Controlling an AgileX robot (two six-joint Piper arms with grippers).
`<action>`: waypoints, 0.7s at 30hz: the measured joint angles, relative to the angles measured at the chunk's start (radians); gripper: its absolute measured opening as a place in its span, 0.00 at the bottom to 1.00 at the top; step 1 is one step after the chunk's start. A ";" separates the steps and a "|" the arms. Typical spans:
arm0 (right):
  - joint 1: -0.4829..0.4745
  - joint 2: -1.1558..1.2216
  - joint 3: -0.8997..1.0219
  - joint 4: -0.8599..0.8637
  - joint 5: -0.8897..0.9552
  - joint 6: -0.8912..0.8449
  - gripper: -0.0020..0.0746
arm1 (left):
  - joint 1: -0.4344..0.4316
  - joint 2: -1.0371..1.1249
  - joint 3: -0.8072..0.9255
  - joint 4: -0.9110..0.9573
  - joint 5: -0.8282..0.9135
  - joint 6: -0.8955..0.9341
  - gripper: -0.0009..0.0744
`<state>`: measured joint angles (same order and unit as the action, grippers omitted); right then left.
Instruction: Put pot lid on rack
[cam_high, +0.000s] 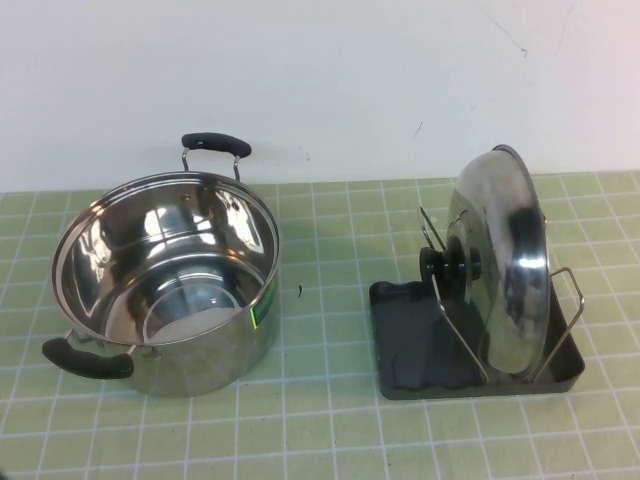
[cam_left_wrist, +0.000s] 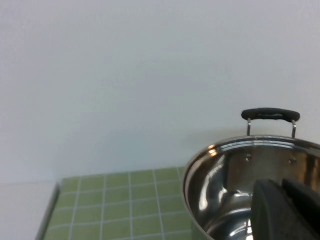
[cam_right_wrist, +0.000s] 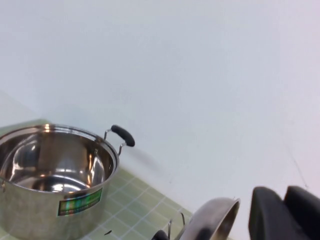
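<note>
The pot lid (cam_high: 505, 262) stands on edge in the rack (cam_high: 415, 345), held between its wire loops (cam_high: 452, 320), with its black knob (cam_high: 450, 264) facing the pot. The lid's rim also shows in the right wrist view (cam_right_wrist: 210, 220). Neither arm appears in the high view. My left gripper (cam_left_wrist: 282, 202) is shut and empty, held in front of the steel pot (cam_left_wrist: 235, 175). My right gripper (cam_right_wrist: 285, 212) is shut and empty, raised beside and above the lid, not touching it.
The deep steel pot (cam_high: 165, 280) with two black handles stands open on the left of the green tiled table (cam_high: 330, 420). A white wall (cam_high: 320, 80) closes off the back. A small dark speck (cam_high: 300, 291) lies between pot and rack.
</note>
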<state>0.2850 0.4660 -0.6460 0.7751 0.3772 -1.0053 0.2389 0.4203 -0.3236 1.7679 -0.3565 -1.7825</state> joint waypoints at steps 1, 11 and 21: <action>0.000 -0.035 0.022 0.000 -0.002 -0.001 0.11 | 0.000 -0.037 0.013 0.000 0.019 -0.002 0.01; 0.000 -0.147 0.175 0.000 -0.004 -0.007 0.11 | -0.013 -0.206 0.072 -0.003 -0.006 -0.002 0.01; 0.000 -0.150 0.245 0.000 -0.004 -0.007 0.11 | -0.015 -0.206 0.074 -0.001 -0.177 -0.003 0.01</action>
<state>0.2850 0.3165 -0.4008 0.7751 0.3732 -1.0123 0.2238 0.2146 -0.2492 1.7667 -0.5333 -1.7860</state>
